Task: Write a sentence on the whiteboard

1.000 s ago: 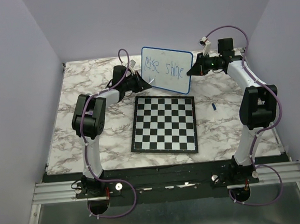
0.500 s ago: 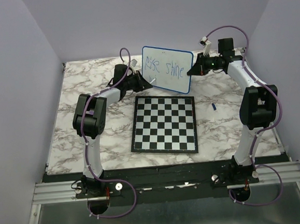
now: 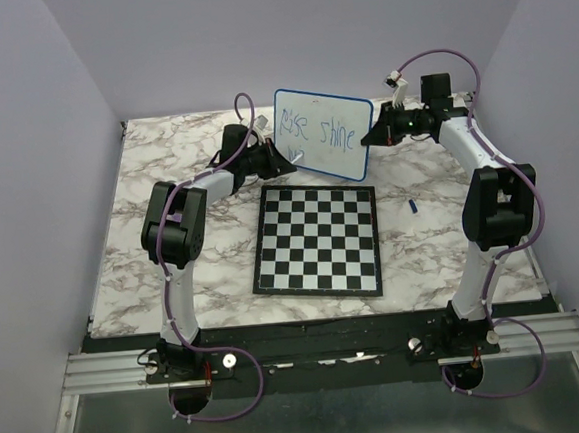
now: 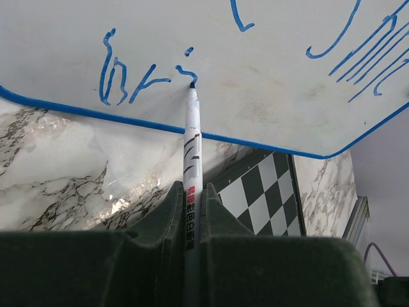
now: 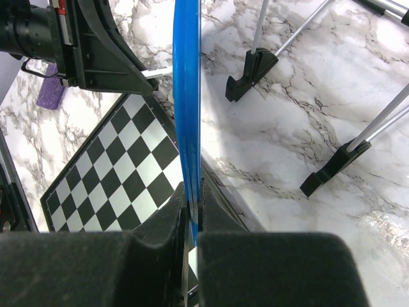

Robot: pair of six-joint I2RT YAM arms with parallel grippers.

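Note:
The whiteboard (image 3: 323,134) stands upright and tilted at the back of the table, its blue rim (image 5: 187,96) pinched edge-on by my right gripper (image 5: 195,208), which is shut on it. My left gripper (image 4: 192,198) is shut on a white marker (image 4: 192,166). Its tip touches the board's lower left part (image 4: 275,70). The sentence (image 3: 313,131) reads roughly "Rise shine" in blue on the top line. Below it, fresh blue strokes (image 4: 137,70) of a second line end at the marker tip. In the top view my left gripper (image 3: 283,160) is at the board's lower left corner and my right gripper (image 3: 375,133) at its right edge.
A black-and-white chessboard (image 3: 317,239) lies flat in front of the whiteboard. A small blue marker cap (image 3: 412,206) lies on the marble table (image 3: 165,166) to the chessboard's right. Black feet on silver legs (image 5: 252,67) stand behind the board. Grey walls close in the back and sides.
The left gripper and marker have shifted slightly right along the board's lower left part. The whiteboard and right arm have held still.

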